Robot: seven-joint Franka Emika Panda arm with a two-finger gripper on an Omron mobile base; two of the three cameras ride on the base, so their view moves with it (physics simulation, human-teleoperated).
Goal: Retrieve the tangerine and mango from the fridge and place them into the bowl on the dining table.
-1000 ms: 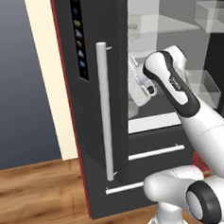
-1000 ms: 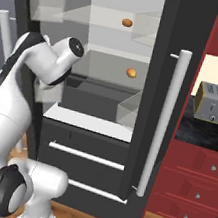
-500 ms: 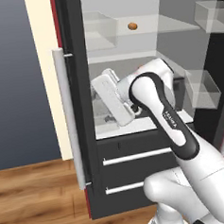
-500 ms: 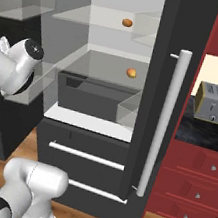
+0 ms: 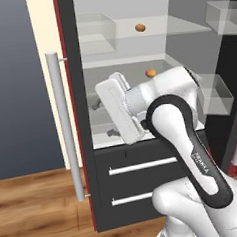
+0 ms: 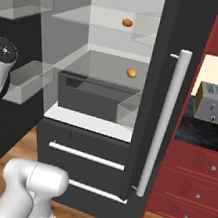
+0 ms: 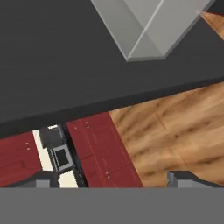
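The fridge [image 5: 143, 151] [image 6: 153, 88] stands with its doors swung wide. Two small orange fruits lie inside, and I cannot tell which is the tangerine and which the mango. One [image 5: 140, 27] [image 6: 127, 22] rests on the upper shelf, the other [image 5: 150, 72] [image 6: 131, 73] on the shelf below. My gripper [image 5: 104, 119] hangs open and empty in front of the lower compartment, left of both fruits, pointing toward the left door. In the hand view its tips [image 7: 116, 179] stand wide apart below the door's dark inner face [image 7: 65, 65]. The bowl and dining table are out of view.
The left door's long pale handle [image 5: 66, 129] sticks out at the left, the right door's handle [image 6: 164, 120] at the right. Translucent door bins [image 6: 33, 1] [image 7: 144, 26] jut inward. A toaster [image 6: 216, 103] sits on a black counter over red cabinets [image 6: 189, 181]. The floor [image 5: 42, 211] is wood.
The left door has swung from partly open to wide open. My hand has come away from its inner side and swung left and down in front of the lower compartment.
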